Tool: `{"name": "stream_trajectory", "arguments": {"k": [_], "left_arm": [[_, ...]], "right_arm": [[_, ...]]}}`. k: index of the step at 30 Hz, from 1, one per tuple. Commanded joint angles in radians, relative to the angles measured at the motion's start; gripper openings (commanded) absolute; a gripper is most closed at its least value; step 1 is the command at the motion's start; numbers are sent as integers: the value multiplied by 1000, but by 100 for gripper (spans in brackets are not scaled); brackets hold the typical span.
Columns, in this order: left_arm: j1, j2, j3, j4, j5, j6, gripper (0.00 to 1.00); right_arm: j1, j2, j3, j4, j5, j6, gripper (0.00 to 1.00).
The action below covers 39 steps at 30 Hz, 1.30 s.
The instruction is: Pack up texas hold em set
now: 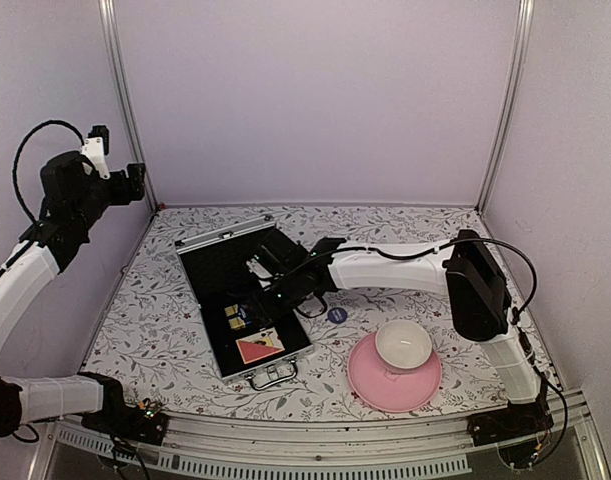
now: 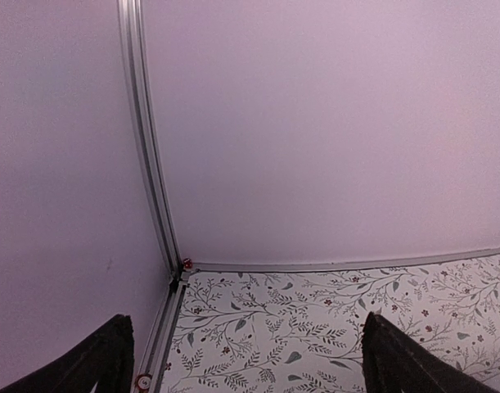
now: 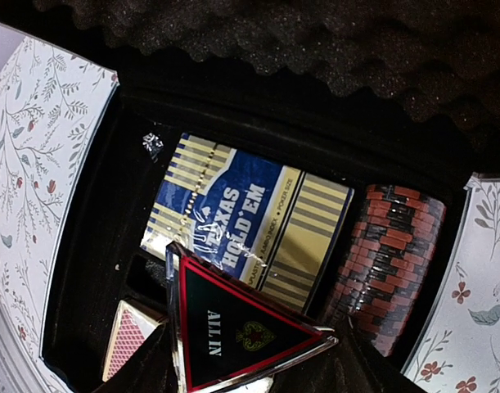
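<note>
- My right gripper [image 3: 250, 372] is pinching a black triangular "ALL IN" plaque with a red border and clear edge [image 3: 241, 332]. It hangs low inside the open small silver aluminium briefcase [image 1: 272, 376].
- In the black lining below lies a gold-and-blue striped card box [image 3: 258, 221]. A dark red and black chip stack [image 3: 389, 254] lies on its side just beside it. A red-patterned card box [image 3: 127, 336] shows at one corner, partly hidden by the plaque.
- The blue round disc [image 1: 336, 314] sits on the flowered table [image 1: 135, 320], just outside the case's right wall, not yet packed.
- My left gripper [image 2: 248, 327] is spread wide and holds nothing. It is raised toward the back left corner, well apart from the case.
- I judge the step in hand is seating the plaque. I should aim for a bare patch of lining, not the top of a card box, so the lid can close flat.
- I want the plaque level and touching the lining before I let go. A tilted drop could wedge a corner against the chips.
- My wrist should stay clear of the ridged foam lid lining [image 3: 315, 41] when I lift out.
- The disc and the lid remain.
</note>
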Motion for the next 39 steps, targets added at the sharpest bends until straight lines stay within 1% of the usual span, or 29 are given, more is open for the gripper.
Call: {"name": "stream_trajectory", "arguments": {"k": [1,9,16,24,26,31,39], "left_arm": [[9,4,-8,28,-5,8,97],[8,13,-8,25,-3,8,97],[8,14,-8,26,-3,7,97],[8,17,-7,25,0,7,97],[8,17,-7,25,0,8,97],[8,17,-6,25,-1,5,97],[8,17,-7,25,3,5,97]], "right_arm": [[6,59,48,39,-2,-97,55],[6,104,88,91,-24,-187,56],[6,138,110,106,8,-225,56],[6,191,177,112,55,-261,57],[4,201,191,114,75,-298,58],[5,221,215,116,104,-315,58],[5,237,219,121,97,-312,58]]}}
